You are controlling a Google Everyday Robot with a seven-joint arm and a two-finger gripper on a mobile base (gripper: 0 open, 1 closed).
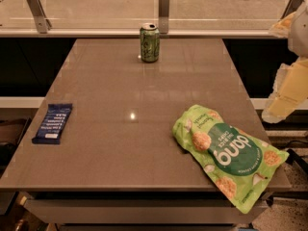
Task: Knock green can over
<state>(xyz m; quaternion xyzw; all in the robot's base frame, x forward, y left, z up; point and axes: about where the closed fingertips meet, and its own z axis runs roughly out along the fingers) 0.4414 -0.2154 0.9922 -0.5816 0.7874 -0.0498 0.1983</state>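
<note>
The green can (149,43) stands upright near the far edge of the brown table (130,143), a little left of its middle. It is small, with pale print and a silver top rim. My gripper (285,96) shows as pale arm parts at the right edge of the camera view, beyond the table's right side. It is far from the can, to the can's right and nearer the camera, and nothing is in it that I can see.
A green "dang" snack bag (226,158) lies flat at the table's near right corner. A dark blue snack bar (53,123) lies near the left edge. A glass rail with metal posts (163,4) runs behind the table.
</note>
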